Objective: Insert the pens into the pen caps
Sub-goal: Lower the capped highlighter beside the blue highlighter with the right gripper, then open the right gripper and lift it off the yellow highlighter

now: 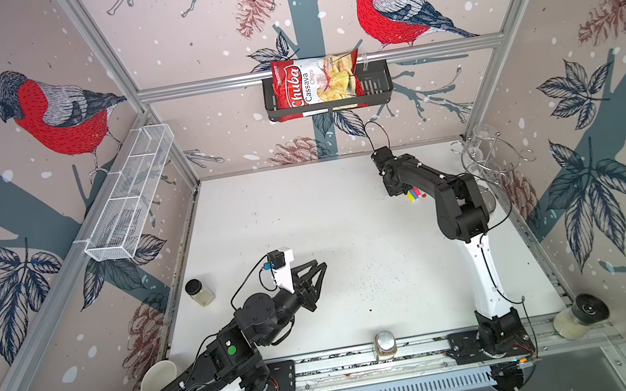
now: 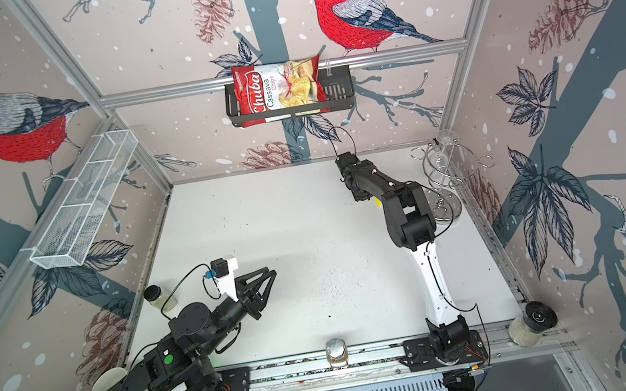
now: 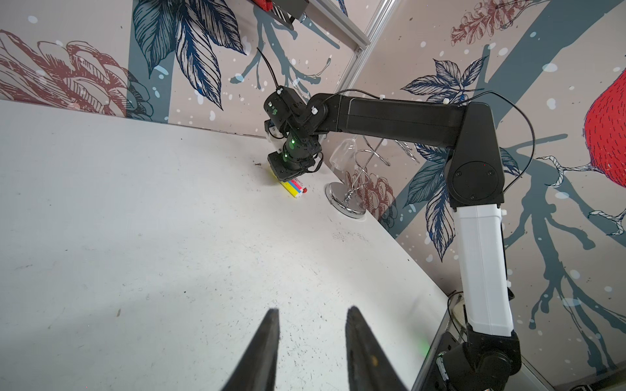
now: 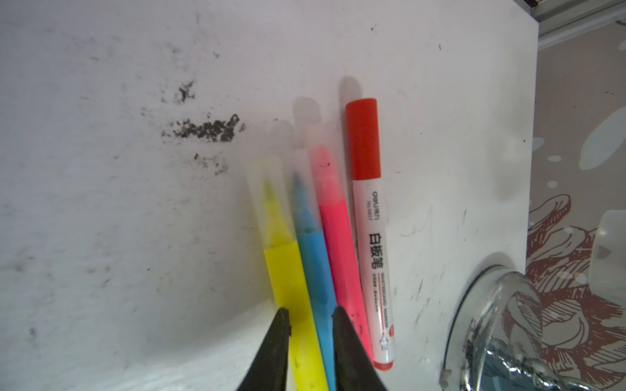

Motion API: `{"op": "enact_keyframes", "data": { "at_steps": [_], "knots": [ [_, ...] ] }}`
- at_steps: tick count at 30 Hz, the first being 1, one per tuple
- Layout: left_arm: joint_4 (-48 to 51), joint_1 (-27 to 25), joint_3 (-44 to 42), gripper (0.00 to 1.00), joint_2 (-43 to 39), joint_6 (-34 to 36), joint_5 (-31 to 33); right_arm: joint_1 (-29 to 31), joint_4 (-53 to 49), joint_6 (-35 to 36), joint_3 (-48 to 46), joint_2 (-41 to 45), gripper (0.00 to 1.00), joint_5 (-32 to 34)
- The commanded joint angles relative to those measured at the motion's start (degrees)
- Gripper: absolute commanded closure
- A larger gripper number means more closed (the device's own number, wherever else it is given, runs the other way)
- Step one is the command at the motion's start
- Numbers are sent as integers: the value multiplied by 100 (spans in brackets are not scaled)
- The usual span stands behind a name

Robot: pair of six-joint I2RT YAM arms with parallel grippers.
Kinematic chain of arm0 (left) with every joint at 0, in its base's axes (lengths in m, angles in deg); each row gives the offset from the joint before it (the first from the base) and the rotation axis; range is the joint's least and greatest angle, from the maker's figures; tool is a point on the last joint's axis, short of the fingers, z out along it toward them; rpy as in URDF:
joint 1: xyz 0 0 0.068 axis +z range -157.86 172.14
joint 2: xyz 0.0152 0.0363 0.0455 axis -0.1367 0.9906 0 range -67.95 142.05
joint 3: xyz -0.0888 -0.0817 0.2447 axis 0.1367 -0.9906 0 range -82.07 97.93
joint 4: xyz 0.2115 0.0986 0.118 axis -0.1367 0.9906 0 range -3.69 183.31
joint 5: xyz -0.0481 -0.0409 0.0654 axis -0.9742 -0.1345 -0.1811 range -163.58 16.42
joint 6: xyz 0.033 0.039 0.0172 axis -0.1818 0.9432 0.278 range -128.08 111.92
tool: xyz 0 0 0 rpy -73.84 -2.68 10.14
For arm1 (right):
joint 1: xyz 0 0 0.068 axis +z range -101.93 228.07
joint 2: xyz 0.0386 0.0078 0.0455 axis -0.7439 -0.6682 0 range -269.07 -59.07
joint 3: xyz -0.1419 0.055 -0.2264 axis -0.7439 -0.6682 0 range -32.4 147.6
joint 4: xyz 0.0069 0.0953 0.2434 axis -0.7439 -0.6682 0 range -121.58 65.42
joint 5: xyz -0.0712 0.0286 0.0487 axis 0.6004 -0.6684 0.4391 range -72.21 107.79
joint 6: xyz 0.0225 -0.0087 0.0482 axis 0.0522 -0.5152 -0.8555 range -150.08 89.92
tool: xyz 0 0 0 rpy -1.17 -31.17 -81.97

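Table (image 1: 305,214): white and scuffed, with dark smudges close to the pens.
Right arm (image 1: 449,193): stretched from the near edge toward the far right corner, wrist bent down over the pens.
Left arm (image 1: 203,372): reaching in from the near left corner, raised over the left half of the table, well apart from the pens.
Glass rack (image 3: 343,201): chrome wire stand on a round base in the far right corner, just beside the pens, with a clear glass hanging on it.
Jars: dark-lidded jar (image 1: 199,292) at the left edge; silver-lidded jar (image 1: 384,343) on the rail along the near edge.
Left gripper (image 3: 311,313): jaws parted with a clear gap, nothing between them, pointed toward the far right corner.
Right gripper (image 4: 310,313): lowered onto the row of pens, jaws narrow. One tip at the outer side of the yellow pen, the other over the blue one. Cannot tell whether clamped on a barrel or just above it.
Pens (image 1: 414,195): four, flat on the table near the far right corner, side by side and touching, slightly fanned.
Row order: yellow pen (image 4: 288,270), blue pen (image 4: 315,257), pink pen (image 4: 338,243), white pen (image 4: 374,257) with black print, the last one nearest the rack base.
Pen caps: all four already seated on the pens. The red cap (image 4: 364,138) is on the white pen. The translucent caps (image 4: 267,196) are on the yellow, blue and pink pens, tips showing through.
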Motion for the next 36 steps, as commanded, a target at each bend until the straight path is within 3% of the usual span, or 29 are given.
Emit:
{"op": "enact_keyframes", "data": {
  "at_steps": [1, 8, 24, 32, 36],
  "knots": [
    [-59, 14, 31, 66, -3, 113, 16, 38, -172, -32, 34, 153, 75, -121],
    [86, 14, 103, 66, -20, 206, 159, 239, 86, -155, -390, 1008, 75, -541],
    [600, 14, 587, 55, 229, 752, 1595, 250, 1741, -379, -2519, 3810, 68, -2762],
    [609, 14, 839, 51, 392, 1190, 2197, 254, 2904, -515, -3712, 5393, 60, -3948],
    [538, 14, 948, 50, 442, 1422, 2412, 264, 3623, -610, -4338, 6188, 55, -4188]
  ]
}}
